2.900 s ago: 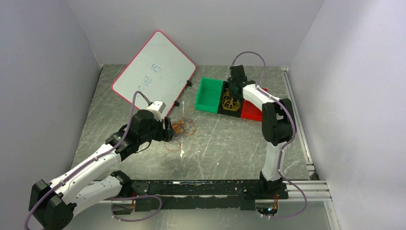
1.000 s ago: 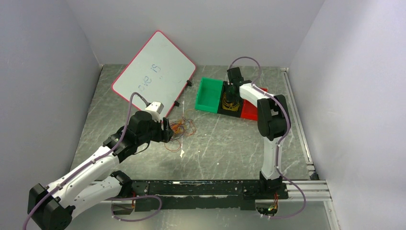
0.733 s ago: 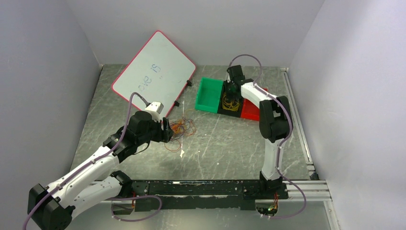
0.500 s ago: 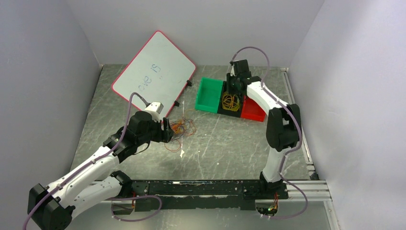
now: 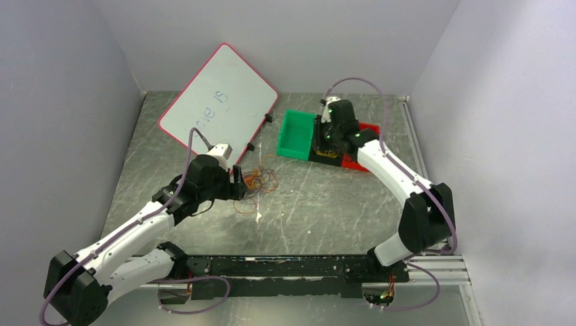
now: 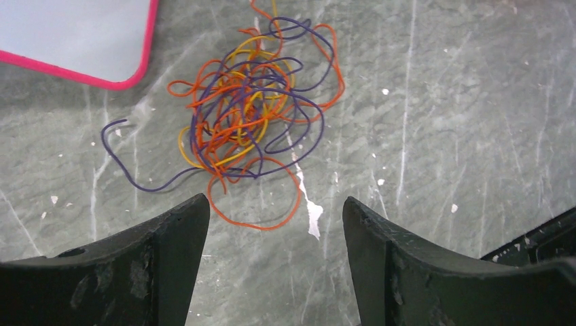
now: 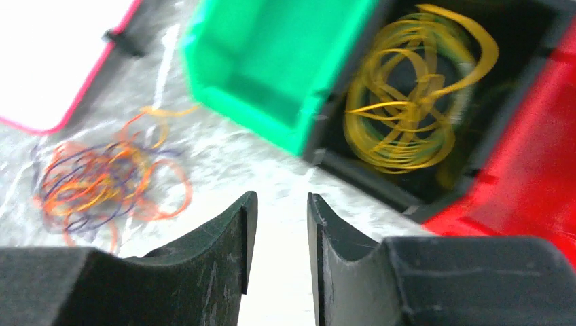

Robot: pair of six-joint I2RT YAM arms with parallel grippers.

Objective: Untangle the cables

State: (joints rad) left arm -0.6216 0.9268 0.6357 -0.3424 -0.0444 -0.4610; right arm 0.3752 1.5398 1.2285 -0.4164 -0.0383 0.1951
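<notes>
Cables [image 6: 251, 115]: orange, yellow and purple knot on the bench [image 6: 441, 102] beside the whiteboard [image 6: 68, 34]. We count yellow loops [image 7: 407, 115] already in the black bin [image 7: 353, 170]; most sorting is left. Left claw [image 6: 272, 217]: wide apart over the knot, empty. Right claw [image 7: 280, 204]: slightly apart, empty.

A: Where is the tangle of cables [image 6: 251, 115]?
B: On the table [image 5: 326, 204], left of centre, just off the board's [image 5: 217, 102] near corner. The left gripper [image 6: 275, 210] is just before it.
A: And the bins?
B: Back right, side by side: left bin [image 5: 295, 132], middle bin [image 7: 370, 180] with a coil [image 7: 407, 102] inside, right bin [image 7: 523, 176].
</notes>
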